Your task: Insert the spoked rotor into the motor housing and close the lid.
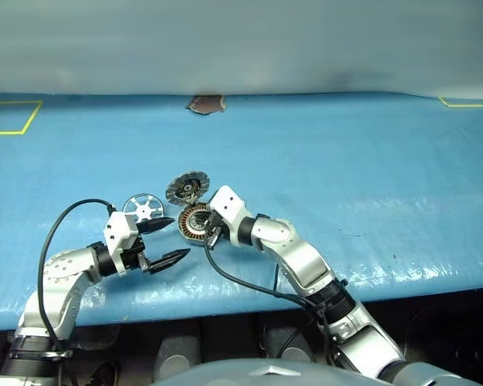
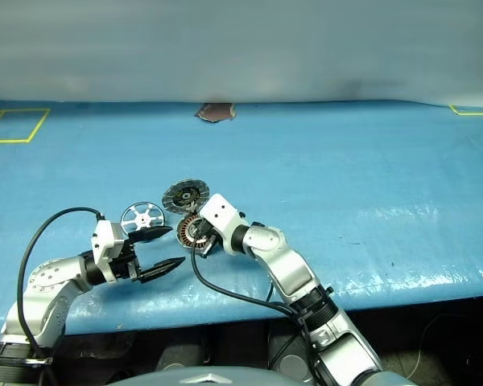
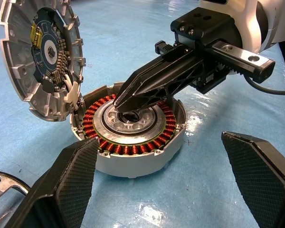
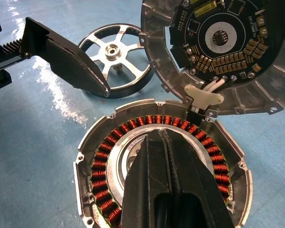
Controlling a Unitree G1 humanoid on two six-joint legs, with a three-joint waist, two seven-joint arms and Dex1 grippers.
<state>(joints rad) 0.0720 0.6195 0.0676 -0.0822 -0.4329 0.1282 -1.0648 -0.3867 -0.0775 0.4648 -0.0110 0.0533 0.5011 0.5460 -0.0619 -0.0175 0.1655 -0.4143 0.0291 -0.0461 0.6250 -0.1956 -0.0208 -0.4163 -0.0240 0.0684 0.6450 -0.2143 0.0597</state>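
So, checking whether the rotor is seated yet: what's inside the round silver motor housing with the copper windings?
Inside the motor housing: copper windings around a silver hub, with the shut right gripper over its centre, partly hiding it. The spoked rotor lies outside on the blue table.

No readable text, label, brand or number anywhere. On the lid (image 4: pixel 218 52), upper right of the right wrist view, only tiny markings on the circuit board, too small to make out. Yellow tape outlines (image 1: pixel 8 117) on the blue table (image 1: pixel 346 169), upper left and upper right corners of the left eye view, blank inside.
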